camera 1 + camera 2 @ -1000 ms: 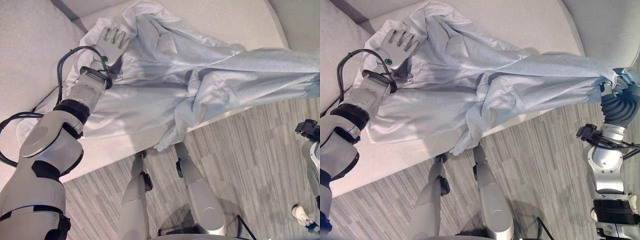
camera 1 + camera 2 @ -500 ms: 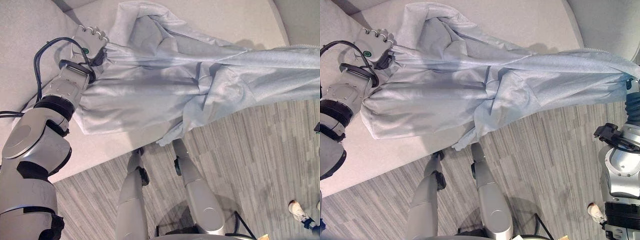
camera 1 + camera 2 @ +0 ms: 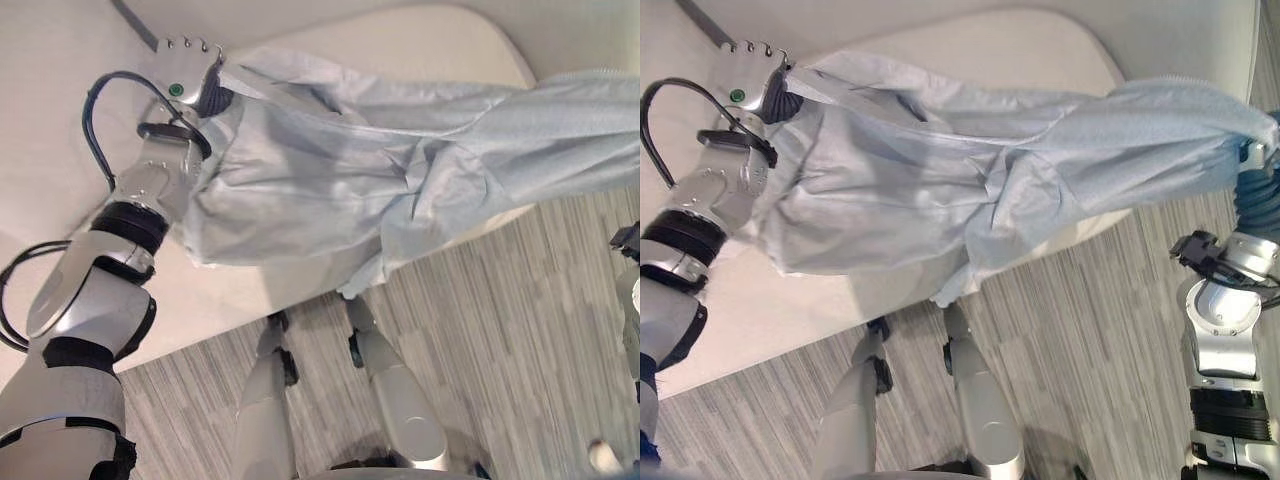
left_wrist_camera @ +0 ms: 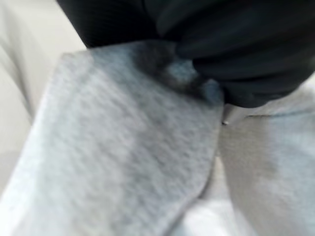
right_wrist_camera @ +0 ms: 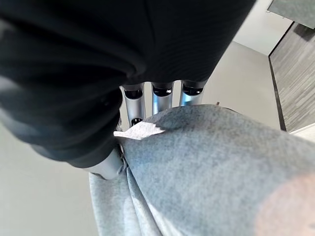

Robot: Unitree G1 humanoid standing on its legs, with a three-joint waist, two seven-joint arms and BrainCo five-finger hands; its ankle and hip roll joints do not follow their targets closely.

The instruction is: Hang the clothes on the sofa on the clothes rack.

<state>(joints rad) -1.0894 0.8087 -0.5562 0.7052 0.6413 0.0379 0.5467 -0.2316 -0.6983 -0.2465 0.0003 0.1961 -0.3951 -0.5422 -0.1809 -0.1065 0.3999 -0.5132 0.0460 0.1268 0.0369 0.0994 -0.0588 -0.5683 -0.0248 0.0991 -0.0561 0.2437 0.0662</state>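
A light grey garment (image 3: 340, 175) hangs stretched between my two hands above the pale sofa seat (image 3: 440, 40). My left hand (image 3: 185, 75) is at the upper left, its fingers curled round one end of the garment (image 4: 147, 162). Over at the right edge, my right hand (image 3: 1252, 155) grips the other end, and the cloth (image 5: 221, 167) is pinched under its fingers (image 5: 160, 96). The garment's middle sags, with a fold hanging down past the sofa's front edge (image 3: 365, 280).
The sofa's backrest (image 3: 50, 150) rises at the left, beside my left arm. Grey striped flooring (image 3: 520, 330) spreads in front of the sofa. A light wall (image 3: 1200, 40) stands behind the sofa's far end.
Both hands have lifted the garment higher off the seat, so that it hangs freer. The left hand has moved up and a little right. The camera view has also shifted.
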